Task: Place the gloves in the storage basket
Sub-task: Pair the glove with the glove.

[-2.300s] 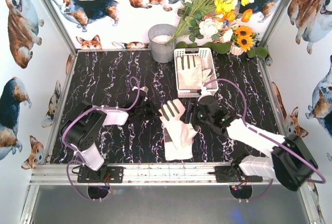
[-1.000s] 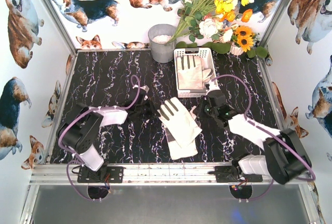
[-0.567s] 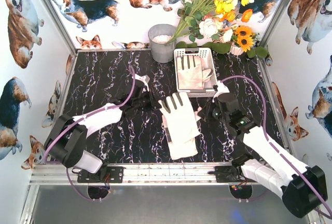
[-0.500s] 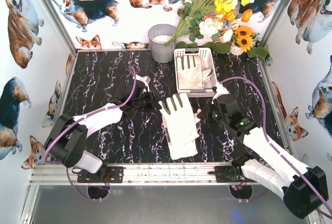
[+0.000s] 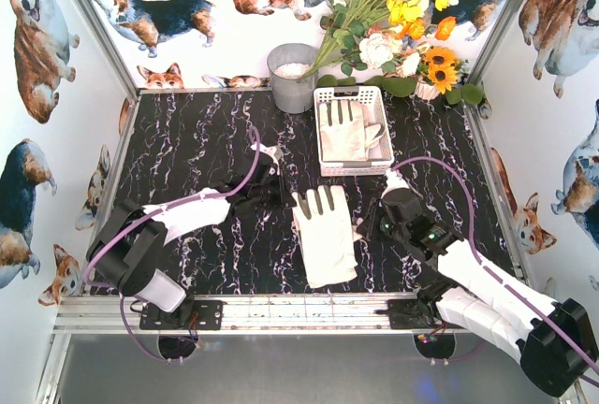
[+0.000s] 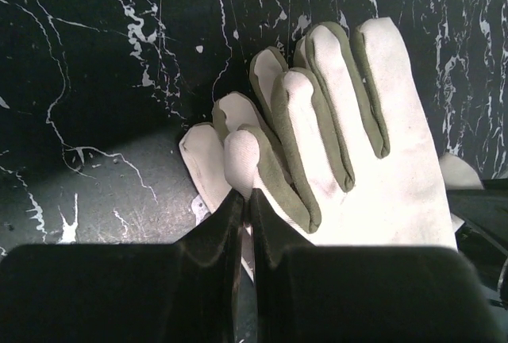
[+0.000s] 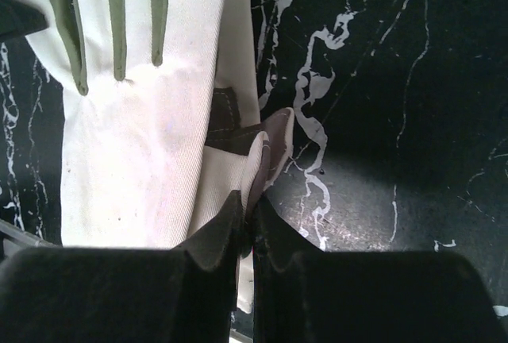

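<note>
Black marble-look bench (image 5: 187, 151), glossy and veined with white, carries a stack of gloves (image 5: 323, 240) at its middle, fingers toward 12 o'clock and cuffs toward 6. They are soft, creased cream twill with dark olive-grey strips running down the fingers. The left end effector (image 5: 284, 200) is clenched on a fingertip at the stack's 10 o'clock corner. The right end effector (image 7: 250, 196) is clenched on a fold of grey-and-white fabric at the stack's 3 o'clock edge. At 12 o'clock from the stack, apart from it, stands the storage basket (image 5: 348, 93), rigid white plastic with slotted walls, and further gloves (image 5: 343, 131) lie flat inside it. A grey metal bucket (image 5: 292, 81), round and smooth, sits just beside the basket at its 10 o'clock. A bouquet (image 5: 393, 21) of yellow, white and orange flowers crowds the corner at the basket's 1 o'clock, its leaves reaching the far rim. Purple cables (image 5: 248, 156) loop over both arms, and corgi-printed walls (image 5: 37, 95) close in the bench.
</note>
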Robot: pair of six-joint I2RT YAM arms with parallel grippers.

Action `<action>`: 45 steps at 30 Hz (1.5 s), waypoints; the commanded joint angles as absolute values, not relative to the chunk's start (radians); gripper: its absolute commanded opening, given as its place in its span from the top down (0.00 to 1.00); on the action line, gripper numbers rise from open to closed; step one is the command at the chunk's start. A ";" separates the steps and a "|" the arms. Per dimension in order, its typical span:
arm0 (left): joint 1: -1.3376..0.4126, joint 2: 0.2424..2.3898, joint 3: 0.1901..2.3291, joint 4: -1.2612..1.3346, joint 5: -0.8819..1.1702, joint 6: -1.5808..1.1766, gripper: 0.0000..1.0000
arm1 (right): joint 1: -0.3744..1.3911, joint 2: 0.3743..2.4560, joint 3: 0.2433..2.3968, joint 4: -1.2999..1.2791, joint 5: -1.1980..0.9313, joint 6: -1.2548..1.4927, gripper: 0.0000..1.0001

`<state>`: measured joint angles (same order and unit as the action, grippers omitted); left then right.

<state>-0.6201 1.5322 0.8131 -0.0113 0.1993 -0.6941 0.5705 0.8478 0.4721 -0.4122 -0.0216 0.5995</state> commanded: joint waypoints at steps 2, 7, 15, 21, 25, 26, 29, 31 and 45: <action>-0.645 1.539 0.787 0.028 0.150 -0.688 1.00 | 0.574 0.826 0.454 -0.409 0.036 0.581 1.00; -0.651 1.536 0.764 0.055 0.138 -0.710 1.00 | 0.574 0.850 0.435 -0.377 0.025 0.584 1.00; -0.653 1.551 0.710 0.087 0.122 -0.711 1.00 | 0.574 0.866 0.428 -0.355 0.015 0.577 1.00; -0.653 1.576 0.710 0.105 0.114 -0.704 1.00 | 0.575 0.882 0.421 -0.349 -0.001 0.579 1.00; -0.652 1.591 0.720 0.112 0.111 -0.696 1.00 | 0.575 0.897 0.414 -0.337 -0.007 0.578 1.00; -0.651 1.596 0.725 0.112 0.111 -0.693 1.00 | 0.575 0.903 0.415 -0.335 -0.010 0.577 1.00; -0.652 1.608 0.737 0.112 0.113 -0.683 1.00 | 0.574 0.925 0.417 -0.323 -0.015 0.574 1.00; -0.651 1.615 0.745 0.109 0.114 -0.672 1.00 | 0.575 0.937 0.419 -0.315 -0.018 0.572 1.00; -0.651 1.599 0.744 0.058 0.060 -0.651 0.76 | 0.575 0.957 0.467 -0.339 -0.010 0.555 0.74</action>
<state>-0.6552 1.6184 0.7246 0.0856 0.1204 -0.6769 0.5735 0.9752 0.4244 -0.3332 -0.0257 0.5800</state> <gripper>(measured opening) 0.169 0.170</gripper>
